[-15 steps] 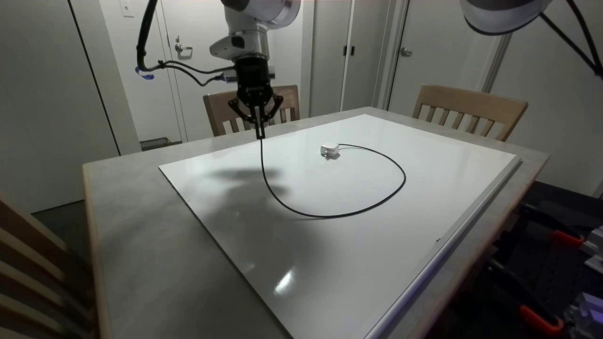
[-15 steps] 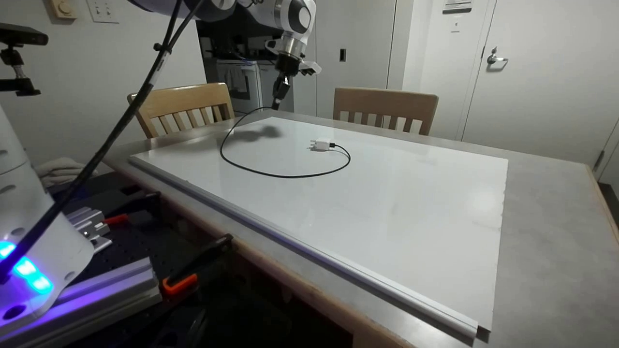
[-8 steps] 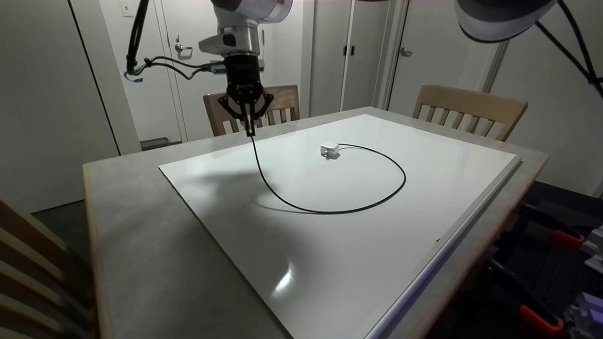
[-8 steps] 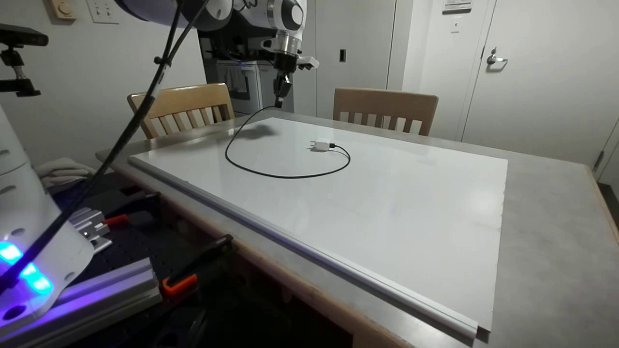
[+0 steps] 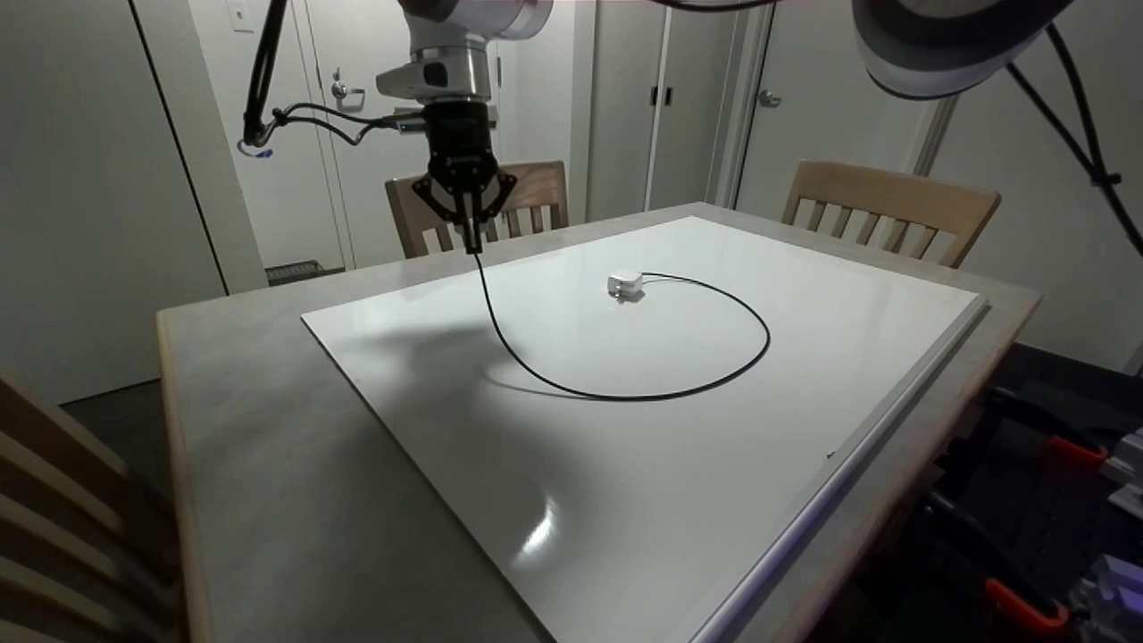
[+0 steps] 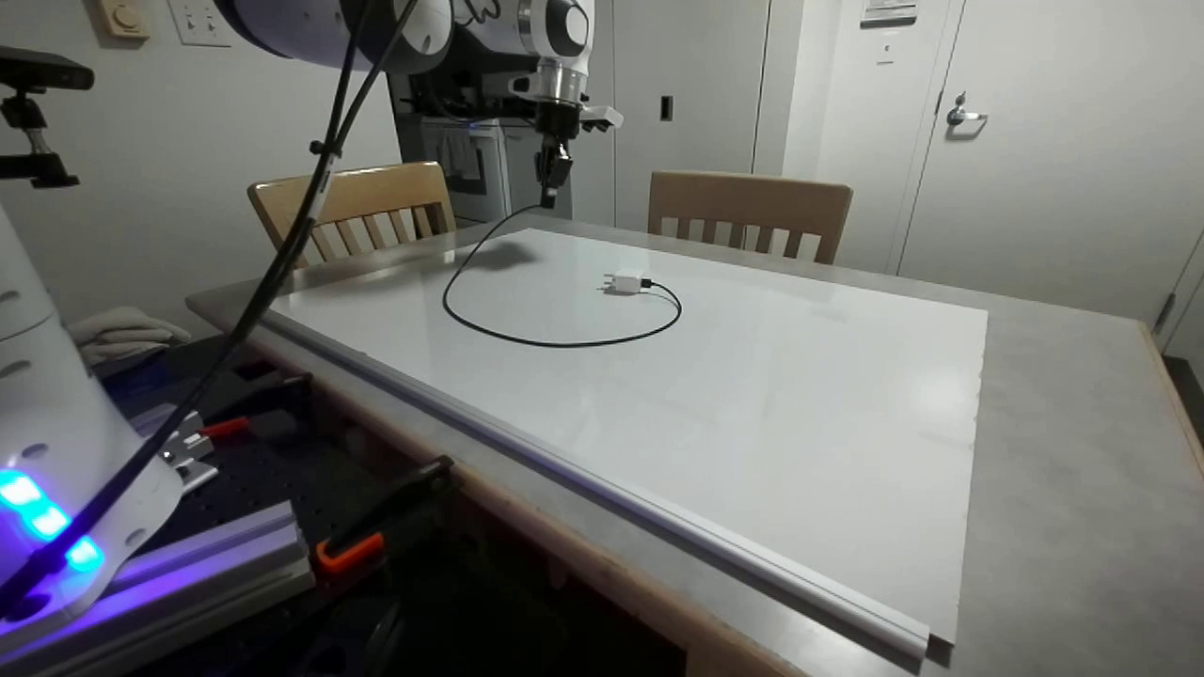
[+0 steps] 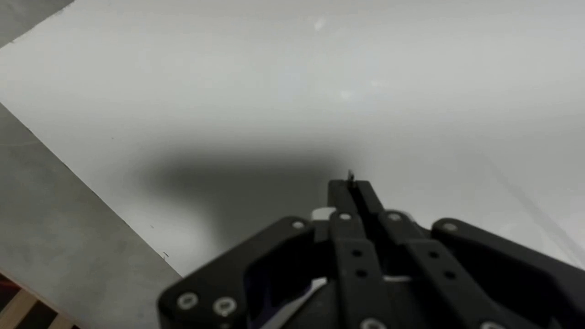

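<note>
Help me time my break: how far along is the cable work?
Looks done: the gripper is shut on the cable, whose far end sits plugged into the charger. In hand: the gripped part hangs above the whiteboard. Probably left: lowering and releasing it; the jaws aren't open.

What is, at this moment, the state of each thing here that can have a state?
gripper: shut on black cable
black cable: bent in a curve, plugged into white charger
white charger: lying on whiteboard, not in a socket
whiteboard: flat on table
blue lights: lit
door: looks shut
</note>
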Robot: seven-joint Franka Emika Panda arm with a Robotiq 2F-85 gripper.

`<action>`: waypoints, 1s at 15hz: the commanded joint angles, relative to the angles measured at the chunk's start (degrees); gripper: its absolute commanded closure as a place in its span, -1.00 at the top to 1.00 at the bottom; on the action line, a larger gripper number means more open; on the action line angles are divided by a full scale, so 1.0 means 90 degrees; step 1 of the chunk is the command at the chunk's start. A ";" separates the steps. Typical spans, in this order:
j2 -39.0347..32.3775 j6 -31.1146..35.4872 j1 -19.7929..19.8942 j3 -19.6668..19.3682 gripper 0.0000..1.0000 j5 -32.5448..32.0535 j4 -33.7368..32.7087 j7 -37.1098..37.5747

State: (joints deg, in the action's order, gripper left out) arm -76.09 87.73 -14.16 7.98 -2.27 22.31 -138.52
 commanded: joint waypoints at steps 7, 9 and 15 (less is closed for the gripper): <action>0.0005 0.0009 -0.0059 0.0027 -0.97 -0.0012 0.0021 -0.0147; 0.0056 -0.0002 -0.0109 0.0049 -0.97 -0.0026 0.0143 -0.0314; 0.0085 0.0032 -0.0339 -0.0004 -0.97 -0.0134 0.0368 -0.1021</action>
State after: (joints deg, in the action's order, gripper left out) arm -76.64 87.60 -16.70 8.31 -2.38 23.19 -144.38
